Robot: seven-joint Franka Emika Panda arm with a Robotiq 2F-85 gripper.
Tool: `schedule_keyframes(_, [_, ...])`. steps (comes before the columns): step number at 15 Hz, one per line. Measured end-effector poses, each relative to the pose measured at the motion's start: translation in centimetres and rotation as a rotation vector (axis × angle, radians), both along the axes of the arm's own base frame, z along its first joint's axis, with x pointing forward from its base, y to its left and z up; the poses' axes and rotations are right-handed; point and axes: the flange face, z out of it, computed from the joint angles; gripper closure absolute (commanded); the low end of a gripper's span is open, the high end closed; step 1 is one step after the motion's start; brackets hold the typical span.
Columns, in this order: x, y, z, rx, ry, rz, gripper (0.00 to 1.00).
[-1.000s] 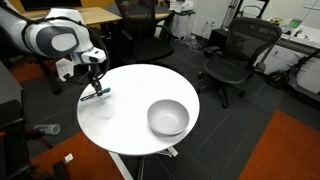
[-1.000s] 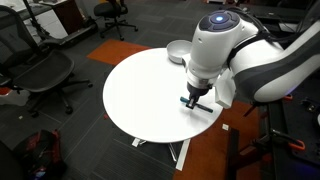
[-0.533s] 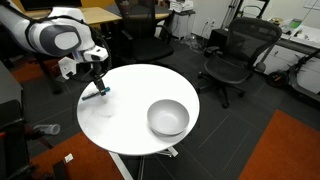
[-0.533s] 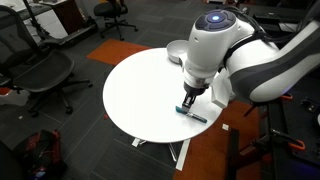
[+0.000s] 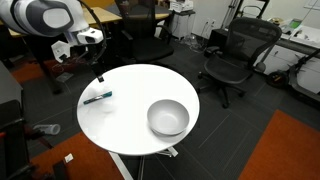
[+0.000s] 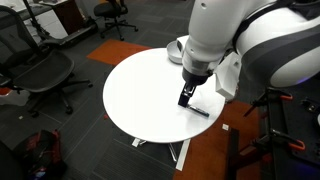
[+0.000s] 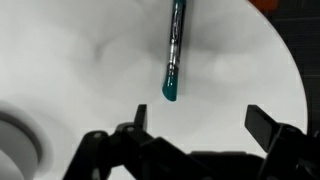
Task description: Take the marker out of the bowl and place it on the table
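The teal-blue marker (image 5: 97, 97) lies flat on the white round table (image 5: 130, 110), near the edge far from the bowl (image 5: 168, 117). In an exterior view the marker (image 6: 201, 110) rests just below my gripper (image 6: 186, 97), which hangs above the table (image 6: 140, 95) with the bowl (image 6: 177, 48) half hidden behind the arm. My gripper (image 5: 98, 78) is raised clear of the marker. In the wrist view the marker (image 7: 175, 50) lies beyond my open gripper (image 7: 200, 118); nothing is between the fingers, and the bowl (image 7: 12, 140) shows at the left edge.
Black office chairs (image 5: 232, 55) stand around the table, and another chair (image 6: 40, 75) is on its far side. A wooden desk (image 5: 100, 15) sits behind the arm. Orange carpet (image 5: 285, 150) covers part of the floor.
The gripper has opened and let go of the marker, which now lies on the table. The gripper has then lifted straight up away from it.
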Motion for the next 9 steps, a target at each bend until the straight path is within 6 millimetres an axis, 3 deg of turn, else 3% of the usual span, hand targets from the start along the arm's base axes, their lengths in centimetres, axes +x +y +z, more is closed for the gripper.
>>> schedule_keyframes(5, [-1.0,0.7,4.1,-0.01,0.021,0.005,0.0])
schedule_keyframes(9, [-1.0,0.8,4.1,-0.008,0.025,0.006,0.0])
